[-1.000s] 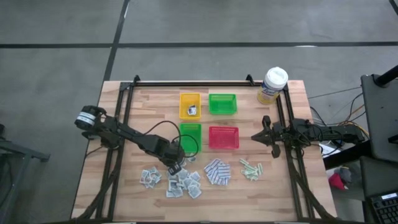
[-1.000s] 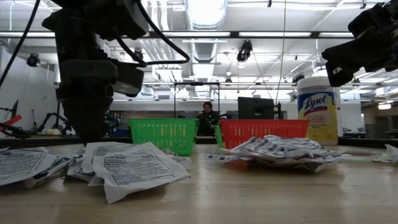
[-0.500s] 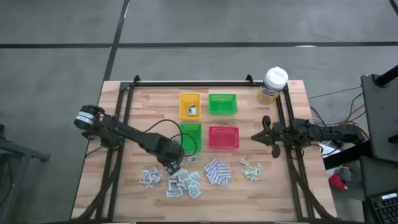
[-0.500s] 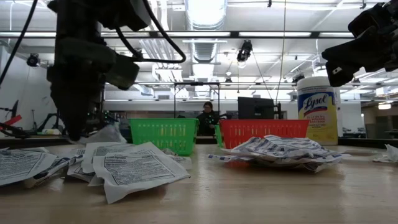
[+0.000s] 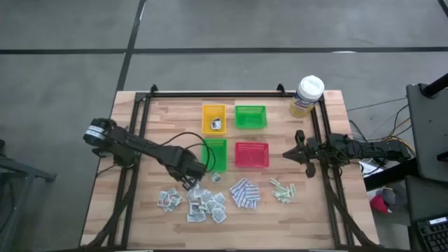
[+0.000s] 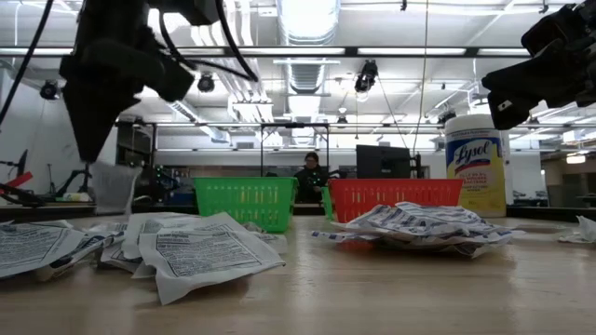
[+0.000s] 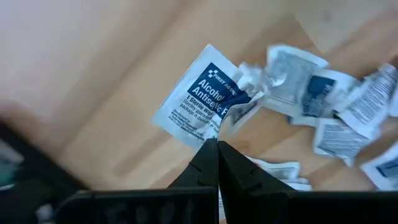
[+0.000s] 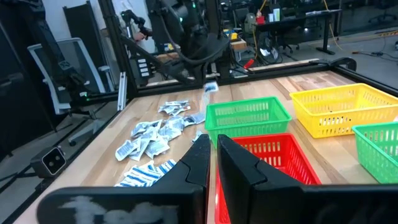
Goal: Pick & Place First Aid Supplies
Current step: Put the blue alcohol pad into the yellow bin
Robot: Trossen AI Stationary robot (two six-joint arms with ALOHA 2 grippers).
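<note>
My left gripper (image 5: 191,178) hovers above the pile of white-grey sachets (image 5: 201,204) near the table's near edge, shut on one white-and-blue sachet (image 7: 198,97). That sachet also shows in the low view (image 6: 113,188), hanging under the gripper (image 6: 93,154). Blue-and-white pads (image 5: 245,194) and pale green strips (image 5: 282,190) lie flat in heaps to the right. My right gripper (image 5: 289,154) waits shut, in the air by the table's right rail, right of the red tray. My left gripper pinches the sachet between its two fingers at a corner (image 7: 210,132). The fingers come from above, pointing down. The sachet is lifted clear of the pile and hangs below the fingertips (image 6: 90,156).
Four small trays stand mid-table: yellow (image 5: 213,110) with one packet inside, green (image 5: 250,116), a second green (image 5: 214,148) and red (image 5: 251,154). A yellow canister with white lid (image 5: 306,96) stands at the far right corner. A person sits in the room behind.
My left gripper has risen from the sachet pile and shifted slightly toward the table's left, staying shut. The sachet it holds has come up off the pile and now hangs clear; the other sachets have stayed put.
</note>
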